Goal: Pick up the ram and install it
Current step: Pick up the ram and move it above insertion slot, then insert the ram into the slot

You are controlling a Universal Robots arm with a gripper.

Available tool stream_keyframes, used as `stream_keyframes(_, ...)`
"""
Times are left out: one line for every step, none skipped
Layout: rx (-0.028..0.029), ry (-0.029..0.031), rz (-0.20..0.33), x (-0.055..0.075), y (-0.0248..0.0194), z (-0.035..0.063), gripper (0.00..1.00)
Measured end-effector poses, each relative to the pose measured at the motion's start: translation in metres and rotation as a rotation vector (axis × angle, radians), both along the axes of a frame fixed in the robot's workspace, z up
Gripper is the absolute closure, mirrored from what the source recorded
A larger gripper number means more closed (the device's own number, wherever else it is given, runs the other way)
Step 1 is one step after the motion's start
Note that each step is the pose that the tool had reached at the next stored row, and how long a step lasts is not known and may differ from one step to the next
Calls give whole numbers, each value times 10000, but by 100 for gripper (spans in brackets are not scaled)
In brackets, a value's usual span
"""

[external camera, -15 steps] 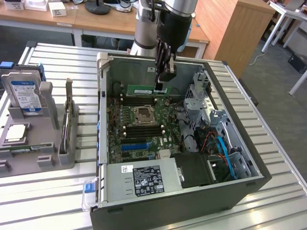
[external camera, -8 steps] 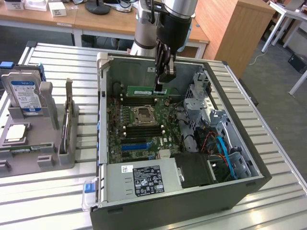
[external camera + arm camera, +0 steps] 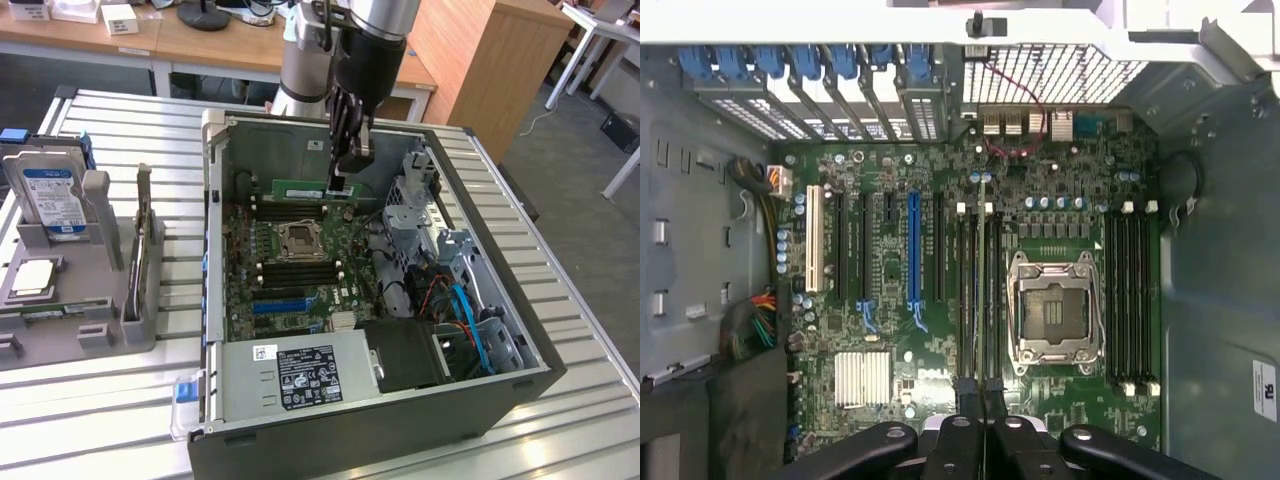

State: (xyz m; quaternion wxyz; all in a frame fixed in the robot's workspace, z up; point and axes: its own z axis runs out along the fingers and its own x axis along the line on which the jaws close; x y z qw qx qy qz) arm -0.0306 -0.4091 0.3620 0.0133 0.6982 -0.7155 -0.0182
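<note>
My gripper [image 3: 343,183] hangs inside the open computer case [image 3: 215,180], shut on the ram [image 3: 298,188]. The ram is a long green stick, held by one end with its length level, above the motherboard [image 3: 345,245]. In the wrist view the ram [image 3: 983,280] shows edge-on as a thin line running out from my gripper [image 3: 983,398]. It lies over the black memory slots [image 3: 980,300] beside the CPU socket [image 3: 1055,310] and parallel to them. Whether it touches a slot I cannot tell. A second bank of memory slots [image 3: 1132,295] sits on the socket's other side.
On the exterior view's left, a grey holder [image 3: 95,250] carries a silver hard drive [image 3: 50,195] and a square CPU chip [image 3: 32,280]. Inside the case are the power supply [image 3: 300,375], a metal drive cage [image 3: 420,205], cables [image 3: 465,310] and a blue expansion slot [image 3: 912,245].
</note>
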Motion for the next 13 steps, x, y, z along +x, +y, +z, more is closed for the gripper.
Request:
stream_keyframes(0,1,0,9,0,0,88)
stream_keyframes(-1,1,0,14,0,1,88)
stream_keyframes(0,1,-1,14,0,0,88)
stream_keyframes(0,0,-1,14,0,0,88)
stream_keyframes(0,1,-1,14,0,0,88)
stream_keyframes(0,1,-1,14,0,0,88)
stream_keyframes(0,1,-1,14,0,0,88)
stream_keyframes(0,1,-1,14,0,-1,88)
stream_keyframes(2,0,-1,14,1,-4,88)
stream_keyframes(2,0,-1,14,1,-8,88)
stream_keyframes(0,1,-1,14,0,-12,88)
stream_keyframes(0,0,-1,14,0,-18,88)
stream_keyframes(0,1,-1,14,0,-24,88)
